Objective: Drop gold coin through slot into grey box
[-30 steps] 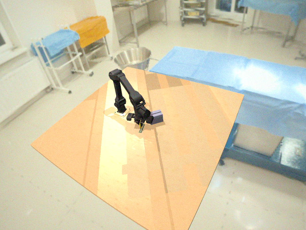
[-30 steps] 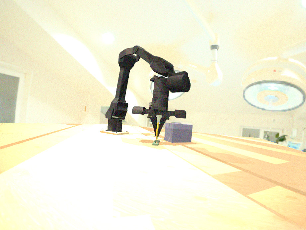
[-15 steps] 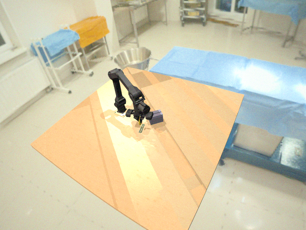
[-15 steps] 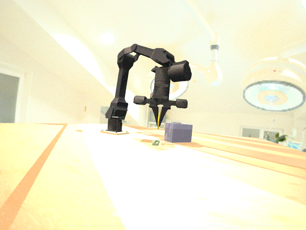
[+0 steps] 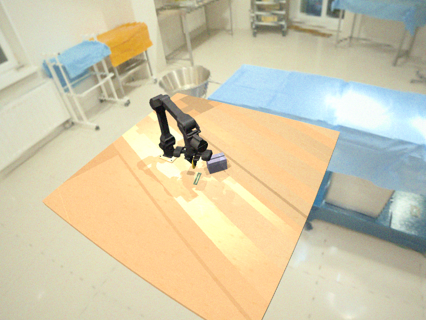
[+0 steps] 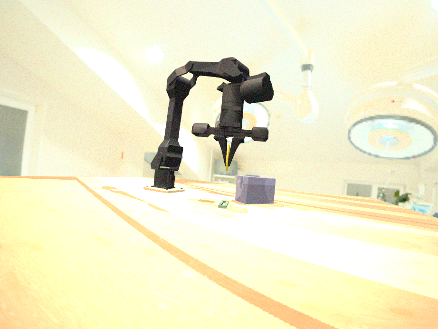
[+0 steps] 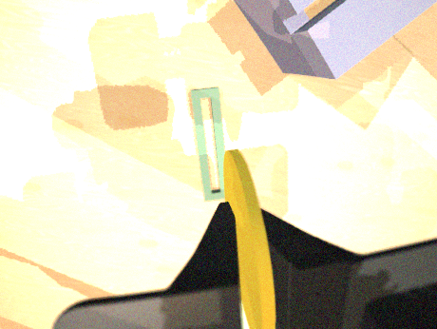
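Observation:
My gripper (image 6: 228, 165) is shut on the gold coin (image 5: 192, 163) (image 6: 227, 155) (image 7: 249, 228), which hangs edge-down between the fingertips, above the table and higher than the box lid in the exterior view. The green holder (image 5: 195, 182) (image 6: 220, 206) (image 7: 219, 124) is an empty rectangular frame lying on the table below. The closed box (image 5: 217, 166) (image 6: 255, 191) (image 7: 318, 57) looks grey-purple and stands beside the holder, to the right of the gripper in the top and exterior views. Its dark slot shows at the top right of the wrist view, at an angle to the coin.
The arm's base (image 5: 167, 158) (image 6: 164, 189) stands on the wooden table (image 5: 137, 234) (image 6: 106, 255), left of the box in the top and exterior views. Patches of bright light and shadow lie across the table.

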`<state>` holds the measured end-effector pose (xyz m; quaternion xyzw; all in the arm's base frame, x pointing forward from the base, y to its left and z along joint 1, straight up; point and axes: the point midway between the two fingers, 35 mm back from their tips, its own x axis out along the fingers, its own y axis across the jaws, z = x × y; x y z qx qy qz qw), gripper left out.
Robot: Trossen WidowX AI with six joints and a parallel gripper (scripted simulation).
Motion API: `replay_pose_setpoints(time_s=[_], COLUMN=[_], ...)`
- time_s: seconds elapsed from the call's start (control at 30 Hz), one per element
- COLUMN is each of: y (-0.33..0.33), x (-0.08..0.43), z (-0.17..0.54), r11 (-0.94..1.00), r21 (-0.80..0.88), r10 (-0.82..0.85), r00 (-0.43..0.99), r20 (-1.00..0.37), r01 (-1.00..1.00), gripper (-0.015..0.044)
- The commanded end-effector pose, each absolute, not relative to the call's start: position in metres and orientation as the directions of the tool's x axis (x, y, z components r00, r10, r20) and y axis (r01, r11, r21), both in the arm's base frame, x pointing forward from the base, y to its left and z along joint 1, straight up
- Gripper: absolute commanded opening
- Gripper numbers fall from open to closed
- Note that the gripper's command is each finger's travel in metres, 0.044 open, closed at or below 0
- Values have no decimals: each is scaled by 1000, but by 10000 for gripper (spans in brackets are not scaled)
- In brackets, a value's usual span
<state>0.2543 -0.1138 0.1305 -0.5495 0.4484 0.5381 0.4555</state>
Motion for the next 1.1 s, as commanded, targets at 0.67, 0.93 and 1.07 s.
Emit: replay_pose_setpoints(time_s=[0.67,0.93,1.07], y=[-109,-108,-107], x=[254,254,254], z=[138,139,139], r11=[450,671,730], r21=[-30,-27,-26], r10=[-10,-10,-10], r00=[28,28,28], r20=[-1000,-1000,-1000], r01=[-892,-741,-683], gripper=[0,0,0])
